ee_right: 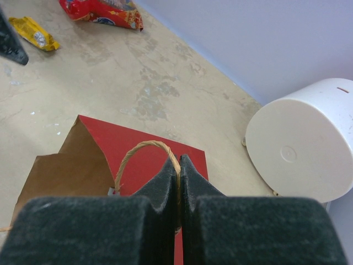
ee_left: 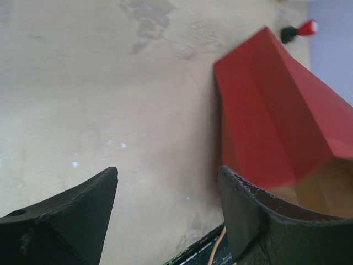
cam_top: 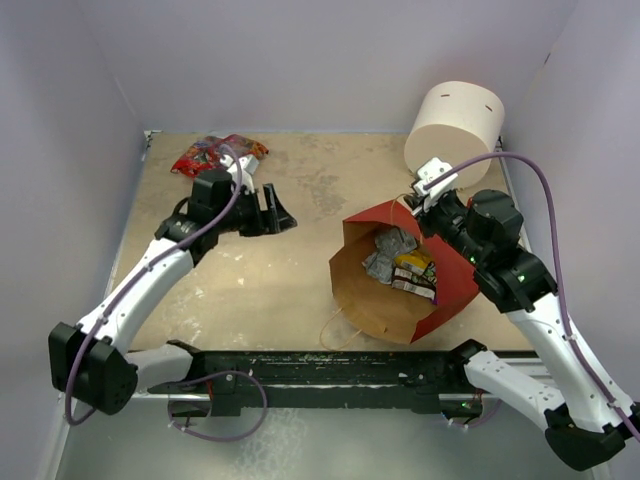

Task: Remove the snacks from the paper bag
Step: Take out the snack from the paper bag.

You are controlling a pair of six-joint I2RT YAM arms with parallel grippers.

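Right wrist: two snacks (ee_right: 102,12) (one bag (ee_right: 140,165))

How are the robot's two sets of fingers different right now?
The left fingers are spread apart and hold nothing; the right fingers are pressed together on the paper bag's string handle. The left fingers hang over bare table near the bag; the right fingers are at the bag's far edge. Both pairs are black.
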